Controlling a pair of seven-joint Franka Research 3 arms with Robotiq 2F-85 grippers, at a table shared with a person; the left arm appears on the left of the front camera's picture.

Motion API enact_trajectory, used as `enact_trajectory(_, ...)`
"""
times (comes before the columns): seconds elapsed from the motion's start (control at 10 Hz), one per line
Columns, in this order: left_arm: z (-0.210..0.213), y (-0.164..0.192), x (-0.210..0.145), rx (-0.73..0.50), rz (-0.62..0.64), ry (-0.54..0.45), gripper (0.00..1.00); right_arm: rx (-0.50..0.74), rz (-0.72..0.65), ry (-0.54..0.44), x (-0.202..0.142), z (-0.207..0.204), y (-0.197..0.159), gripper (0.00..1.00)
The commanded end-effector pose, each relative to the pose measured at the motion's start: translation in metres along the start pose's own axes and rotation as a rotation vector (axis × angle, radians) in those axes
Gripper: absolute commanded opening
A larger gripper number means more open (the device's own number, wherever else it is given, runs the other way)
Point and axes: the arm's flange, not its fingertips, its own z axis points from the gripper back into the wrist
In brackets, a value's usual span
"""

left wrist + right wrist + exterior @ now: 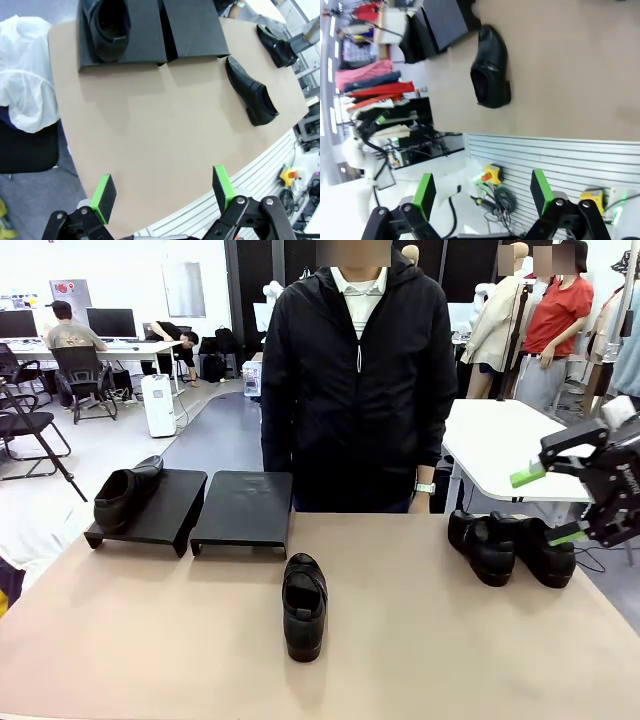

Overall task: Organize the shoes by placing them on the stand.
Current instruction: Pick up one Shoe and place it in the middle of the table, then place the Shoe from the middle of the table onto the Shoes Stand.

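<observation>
Broadly, the tan table [430,640] is the biggest thing in the front view, and a person in a dark jacket [355,380] stands at its far edge, just behind the stand [245,505]. The stand is two black sloped platforms set side by side on the far left part of the table. Its right half is bare.

Well to the right of the stand, the right gripper [548,506] hangs in the air near the table's right edge, its green-padded jaws spread wide with nothing between them. The left gripper [162,187] looks down from the near side of the table, well apart from the stand, its jaws likewise wide open and holding nothing.

One shoe [125,492] lies on the stand's left platform [175,500], toe toward the far edge. A lone shoe [304,605] rests on the table in front of the stand's right end, toe pointing away from the robot. A pair of shoes [510,548] sits touching each other on the table far to the stand's right, below the right gripper.
</observation>
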Motion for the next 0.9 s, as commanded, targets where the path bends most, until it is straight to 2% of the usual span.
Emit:
enact_trajectory(0.0, -0.0008, 0.0003, -0.0015, -0.020, -0.013, -0.017, 1.00, -0.011, 0.047, 0.016, -0.0028, -0.0020, 0.0050, 1.00)
enact_trajectory(0.8, -0.0008, 0.0003, -0.0015, -0.020, -0.013, -0.017, 1.00, -0.011, 0.047, 0.016, -0.0028, -0.0020, 0.0050, 1.00)
